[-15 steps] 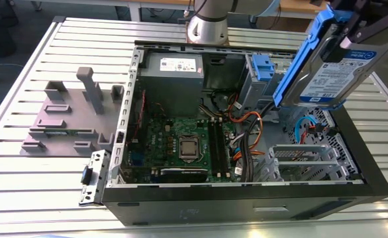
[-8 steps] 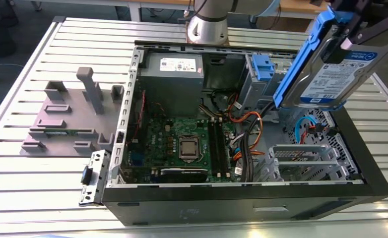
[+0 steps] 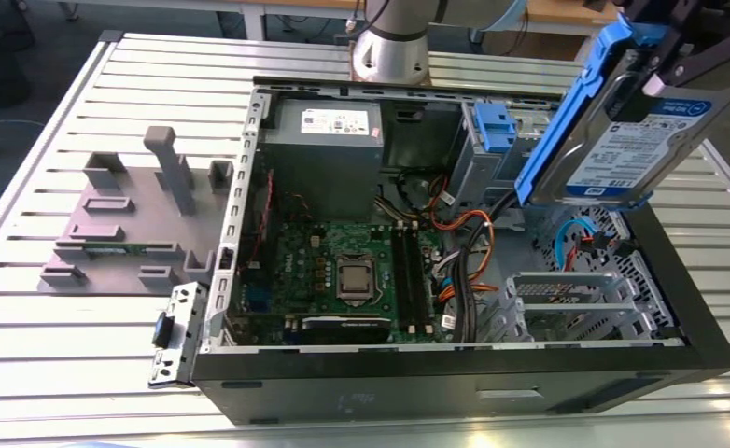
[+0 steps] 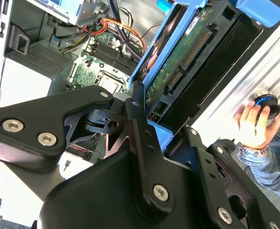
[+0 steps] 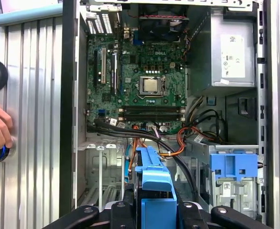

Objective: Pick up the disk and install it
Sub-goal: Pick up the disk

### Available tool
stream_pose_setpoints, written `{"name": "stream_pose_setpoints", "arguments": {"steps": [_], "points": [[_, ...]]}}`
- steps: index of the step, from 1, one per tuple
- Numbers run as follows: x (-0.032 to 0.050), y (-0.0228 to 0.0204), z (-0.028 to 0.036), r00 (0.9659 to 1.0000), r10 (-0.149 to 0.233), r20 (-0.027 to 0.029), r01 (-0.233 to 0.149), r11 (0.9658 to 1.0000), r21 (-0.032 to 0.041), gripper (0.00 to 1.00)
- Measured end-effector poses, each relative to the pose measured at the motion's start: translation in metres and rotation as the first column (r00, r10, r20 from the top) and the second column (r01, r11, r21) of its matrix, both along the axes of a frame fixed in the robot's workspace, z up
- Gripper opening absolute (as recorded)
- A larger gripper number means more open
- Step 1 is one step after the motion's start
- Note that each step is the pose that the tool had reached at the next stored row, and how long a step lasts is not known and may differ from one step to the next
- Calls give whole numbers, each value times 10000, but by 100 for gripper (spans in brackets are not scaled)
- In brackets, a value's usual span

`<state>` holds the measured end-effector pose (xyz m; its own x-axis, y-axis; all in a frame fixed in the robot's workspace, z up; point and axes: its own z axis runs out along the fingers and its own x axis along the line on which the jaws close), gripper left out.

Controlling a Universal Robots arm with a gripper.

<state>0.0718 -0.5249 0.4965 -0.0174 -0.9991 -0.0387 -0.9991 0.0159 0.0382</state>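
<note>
This looks like a robot lab or workshop: an open computer case [image 3: 465, 280] lies on a ridged metal table [image 3: 66, 308], with grey holder blocks [image 3: 129, 215] on its left and wooden desks [image 3: 565, 14] far behind.

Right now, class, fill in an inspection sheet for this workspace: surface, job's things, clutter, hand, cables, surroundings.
Surface: ribbed silver metal table, carrying an open black computer case.
Job's things: silver-grey hard disk in its bright blue plastic bracket, held tilted above the case, not installed.
Clutter: grey plastic fixture blocks at the exterior view's left.
Hand: black robot hand shut on the disk's bracket.
Cables: orange and black wire bundles inside the case.
Surroundings: a person's hand on a blue-ringed knob at the table.
</note>
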Motion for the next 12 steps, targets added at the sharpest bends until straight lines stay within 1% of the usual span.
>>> {"name": "stream_pose_setpoints", "arguments": {"steps": [12], "points": [[0, -31, -1, 10000, 0, 0, 0, 10000, 1, 37]]}}
